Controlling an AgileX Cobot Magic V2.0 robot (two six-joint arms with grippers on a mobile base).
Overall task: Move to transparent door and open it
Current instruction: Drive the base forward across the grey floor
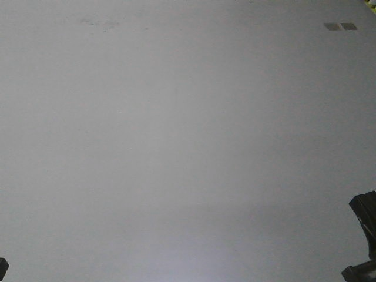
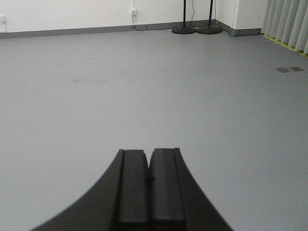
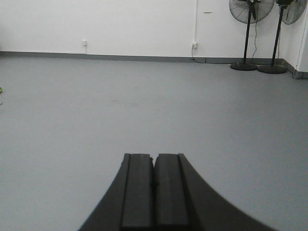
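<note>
Grey floor (image 1: pixel 176 147) on all sides, transparent door not in view. Left gripper (image 2: pixel 149 159), right gripper (image 3: pixel 154 161) both clenched, empty, pointing forward low: likely stowed for driving.

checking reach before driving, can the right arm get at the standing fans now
Probably not: the right gripper, shut, faces wide grey floor, and the fans stand far off by the back wall.

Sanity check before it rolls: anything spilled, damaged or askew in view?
Nothing stands out. The floor has only faint scuffs; two fans stand upright by the wall; left gripper and right gripper are shut, empty.
</note>
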